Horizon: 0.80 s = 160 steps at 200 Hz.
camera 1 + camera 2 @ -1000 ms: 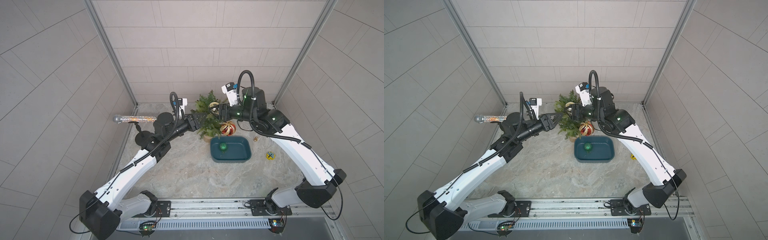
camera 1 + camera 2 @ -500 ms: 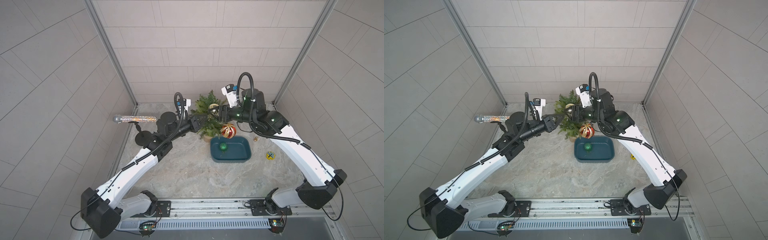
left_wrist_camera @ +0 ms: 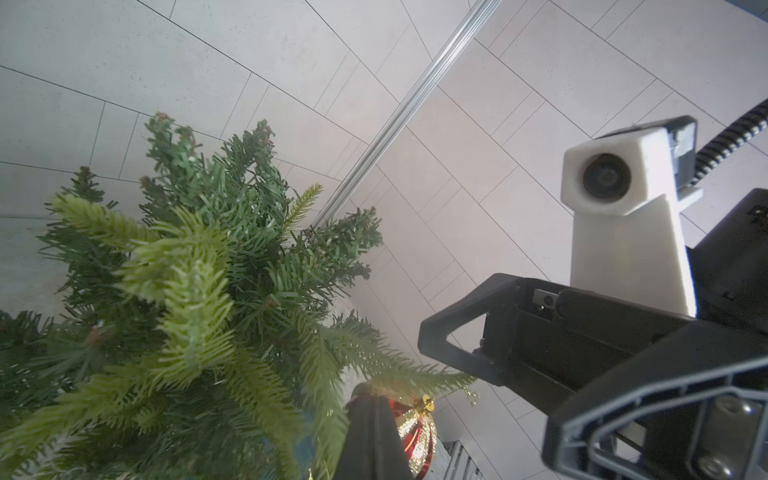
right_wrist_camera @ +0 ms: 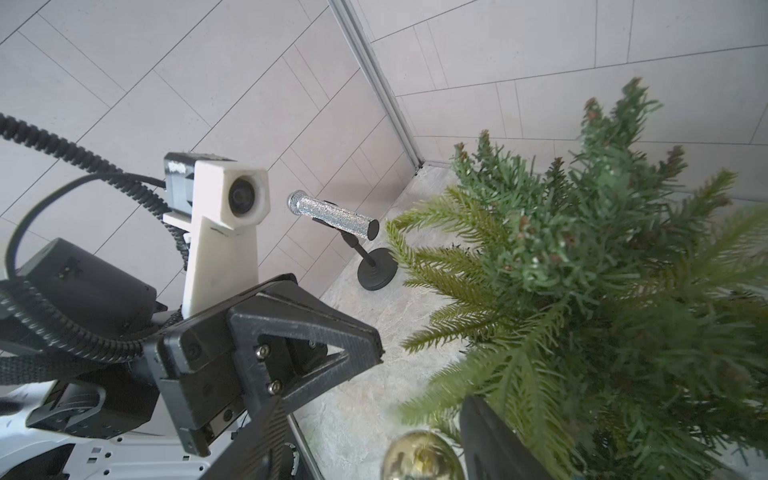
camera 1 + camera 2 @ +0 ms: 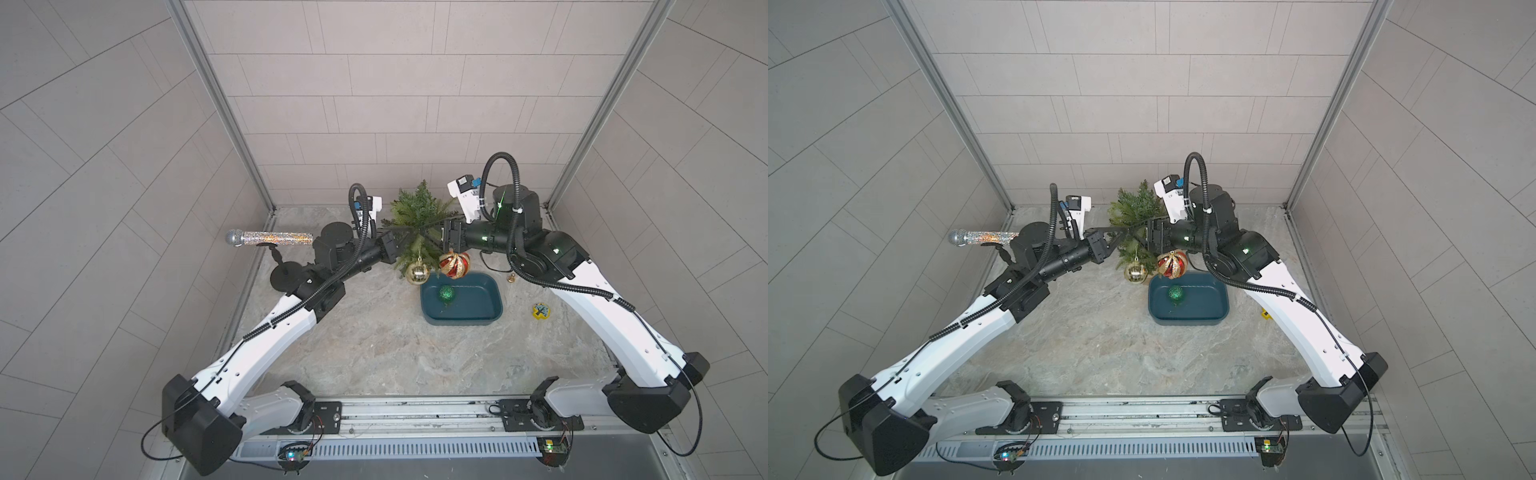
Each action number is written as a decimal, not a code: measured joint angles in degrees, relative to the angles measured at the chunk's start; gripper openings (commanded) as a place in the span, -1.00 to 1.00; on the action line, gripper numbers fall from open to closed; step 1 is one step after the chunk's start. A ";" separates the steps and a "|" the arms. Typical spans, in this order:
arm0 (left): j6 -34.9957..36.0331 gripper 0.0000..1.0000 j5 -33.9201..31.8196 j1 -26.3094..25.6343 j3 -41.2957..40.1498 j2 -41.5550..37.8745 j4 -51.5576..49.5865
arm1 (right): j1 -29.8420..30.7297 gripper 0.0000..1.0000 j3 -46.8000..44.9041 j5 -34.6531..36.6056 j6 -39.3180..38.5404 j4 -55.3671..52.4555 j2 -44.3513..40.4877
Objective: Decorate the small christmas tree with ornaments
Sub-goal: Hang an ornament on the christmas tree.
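The small christmas tree (image 5: 419, 210) stands at the back of the table; its pot is hidden. A gold ornament (image 5: 417, 271) hangs by its string under a front branch. The red-and-gold striped ornament (image 5: 454, 264) hangs just to its right. A glittery green ornament (image 5: 447, 293) lies in the teal tray (image 5: 461, 321). My left gripper (image 3: 368, 395) is shut, its tips among the needles beside the striped ball (image 3: 417, 432); whether it pinches a branch I cannot tell. My right gripper (image 4: 378, 449) is open, and the gold ball (image 4: 419, 455) hangs free below its fingers.
A glittery silver microphone (image 5: 270, 238) rests on a black stand (image 5: 286, 274) at the back left, close behind the left arm. A small yellow object (image 5: 540, 311) and a small gold piece (image 5: 511, 279) lie right of the tray. Walls close in on three sides.
The gold ornament has dropped from high in the tree to hang below a front branch. The right gripper has opened off it. The left gripper has barely moved at the tree.
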 measured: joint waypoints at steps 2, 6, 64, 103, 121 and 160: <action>0.02 -0.95 0.00 0.00 0.07 0.02 -0.11 | 0.00 0.41 -0.17 -0.11 0.04 0.04 -0.07; 0.02 -0.95 0.00 0.00 0.15 0.07 -0.20 | 0.00 0.42 -0.55 -0.24 0.13 0.13 -0.24; 0.33 -0.65 -0.02 -0.02 1.57 0.44 -0.52 | 0.00 0.42 -2.64 -1.62 0.37 0.22 -3.19; 0.33 -0.18 -0.09 -0.02 1.55 0.28 -1.42 | 0.00 0.42 -5.16 -1.90 -0.52 -0.55 -7.65; -0.07 -0.11 -0.28 -0.02 1.38 -0.31 -1.84 | -0.42 0.42 -7.45 -1.92 -1.16 -1.33 -10.67; -0.09 -0.03 -0.52 -0.02 -0.39 -3.13 -2.49 | -2.80 0.42 -14.75 -1.62 -2.45 -3.89 -18.47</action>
